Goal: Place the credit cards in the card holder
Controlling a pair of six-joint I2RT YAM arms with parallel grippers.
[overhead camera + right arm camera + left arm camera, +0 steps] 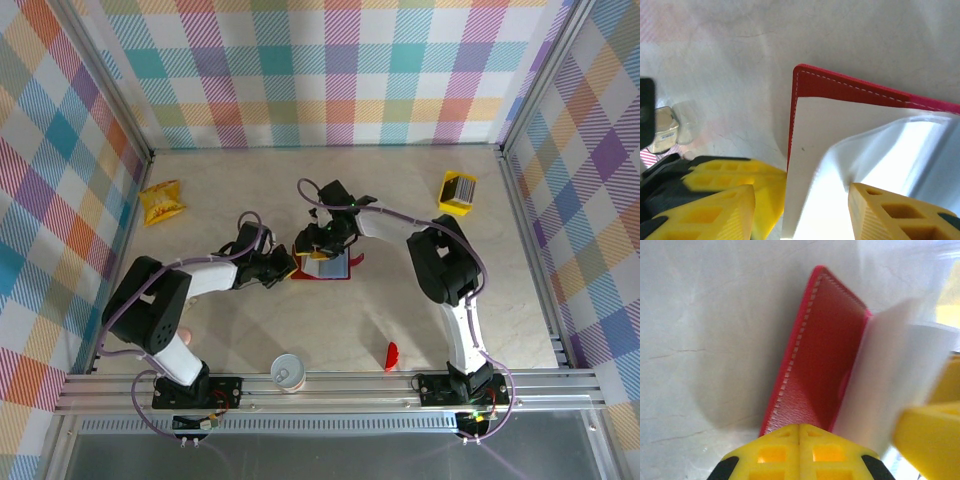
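At table centre: the card holder (pixel 328 268) is lying opened on the pale table (pixel 330 335), its grey-blue slotted inside facing up, with both grippers crowding in on it.
Left gripper: the left gripper (pixel 799 432) is sitting fully closed at the holder's left edge. In the left wrist view the stitched red flap is rising at a tilt straight out of the closed fingertips, so it appears to be pinching that flap, though the contact itself is hiding behind the yellow tips.
Right gripper: the right gripper (pixel 801 197) is hanging over the holder with its jaws standing roughly halfway apart, gripping nothing that I can make out. Its yellow fingers (pixel 715 210) are straddling the pale inner leaf, and the right-hand one is resting at a glossy translucent pocket.
Holder's corner: in the right wrist view a red stitched corner is showing beyond the pale lining, lying against the table.
Credit cards: the credit cards (pixel 457 192) are sitting in a small yellow stack, a black-and-white striped face up, near the back right corner, well apart from the holder and from both grippers.
Other things: a crinkled yellow snack packet (pixel 162 202) is lying at the back left. A paper cup (pixel 287 372) is standing by the near edge between the arm bases. A small red curved piece (pixel 392 356) is lying to the cup's right.
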